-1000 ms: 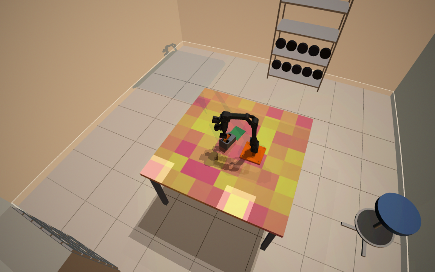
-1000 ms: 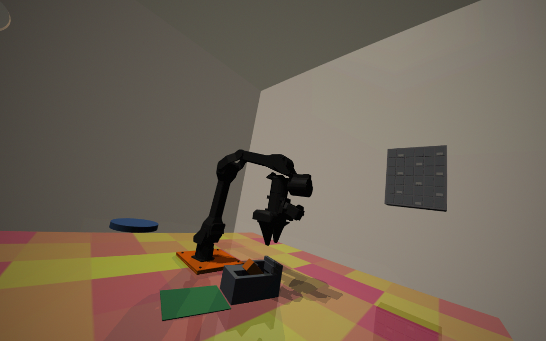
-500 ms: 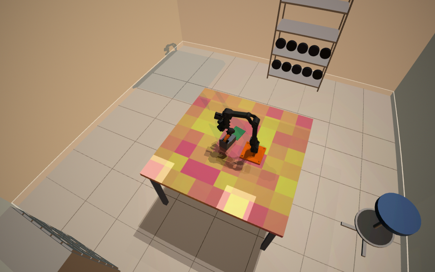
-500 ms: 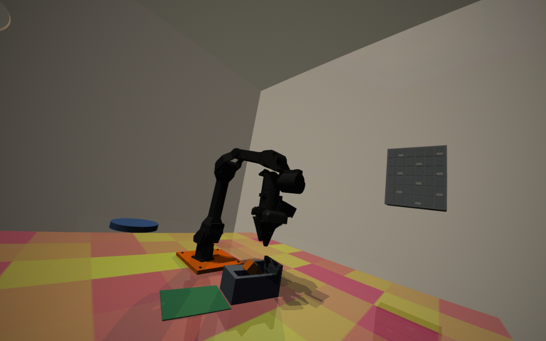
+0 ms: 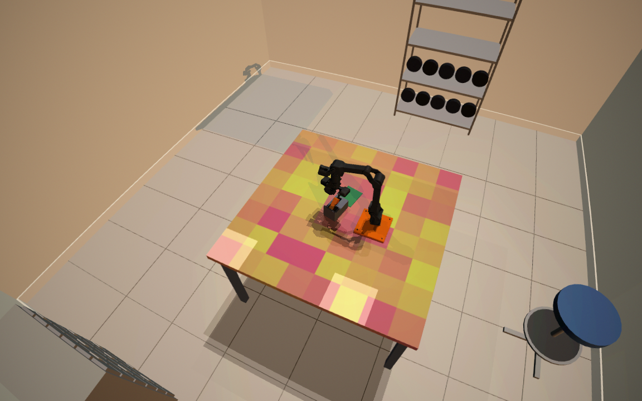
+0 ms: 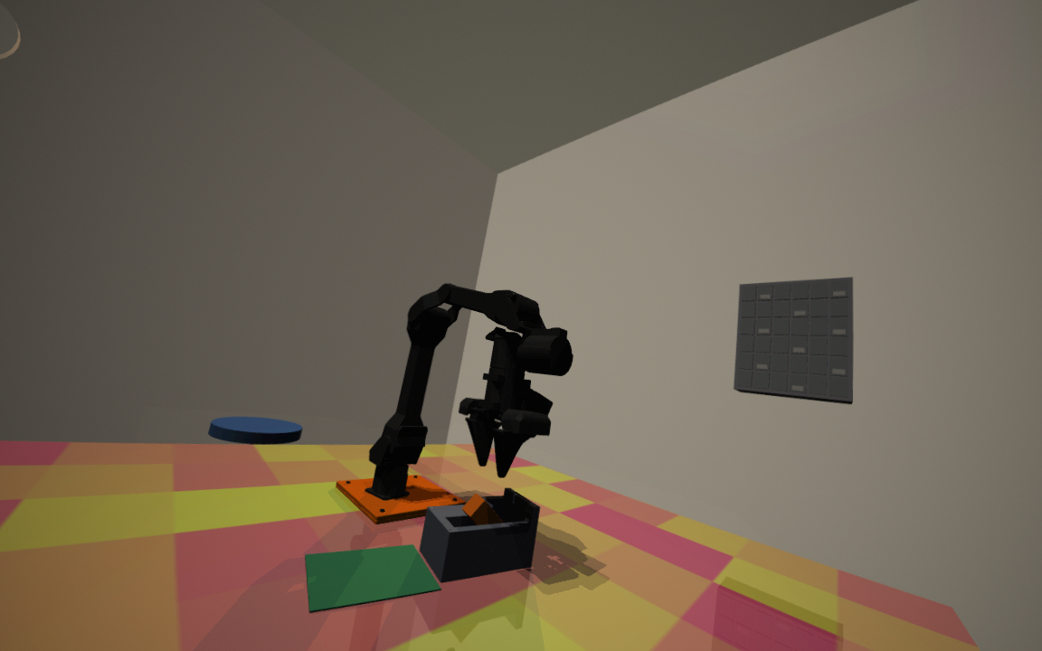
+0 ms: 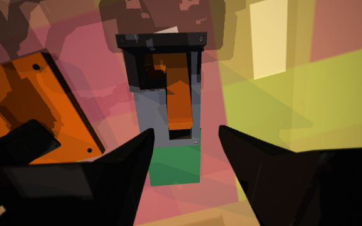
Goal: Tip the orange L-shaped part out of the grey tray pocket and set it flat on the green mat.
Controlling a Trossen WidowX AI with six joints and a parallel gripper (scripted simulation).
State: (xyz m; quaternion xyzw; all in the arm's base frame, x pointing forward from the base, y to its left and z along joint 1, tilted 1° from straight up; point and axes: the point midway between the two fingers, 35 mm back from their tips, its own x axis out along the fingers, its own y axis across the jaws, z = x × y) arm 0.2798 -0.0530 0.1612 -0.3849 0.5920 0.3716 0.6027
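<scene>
Hovering open and empty above the grey tray (image 7: 144, 110), the gripper (image 7: 185, 133) should descend straight, straddling the orange part's (image 7: 179, 100) raised near end (already tipped up), then pinch.

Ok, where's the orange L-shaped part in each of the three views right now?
Top: orange L-shaped part in the grey tray, under the gripper.
Exterior: its tilted end pokes up from the tray.
Wrist: upper centre, beyond the open fingers.
Shared landmark: the green mat beside the tray.
</scene>
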